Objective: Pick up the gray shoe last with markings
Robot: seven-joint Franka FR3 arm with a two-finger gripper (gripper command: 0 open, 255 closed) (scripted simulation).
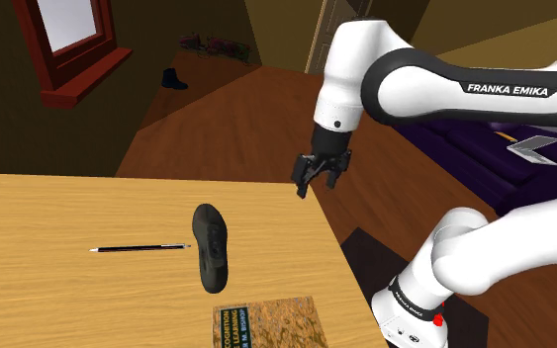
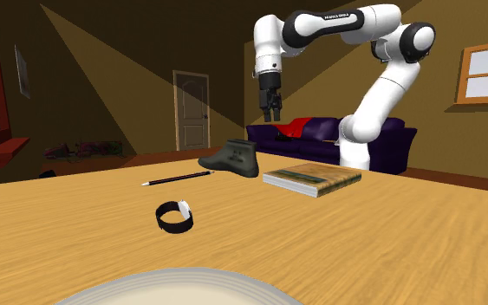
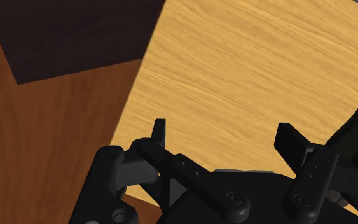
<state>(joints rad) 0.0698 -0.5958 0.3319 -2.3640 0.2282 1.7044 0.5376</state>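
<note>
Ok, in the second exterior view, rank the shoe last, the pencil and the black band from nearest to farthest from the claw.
1. The shoe last: nearest, below the claw and a little toward the view's left.
2. The pencil: next, farther to the view's left and closer to the camera.
3. The black band: farthest, closest to the camera of the three.

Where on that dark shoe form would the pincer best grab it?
Probably from above, across its narrow sides near the middle: the shoe last rests sole-down on the table, long but slim, so the open pincer could span its width.
</note>
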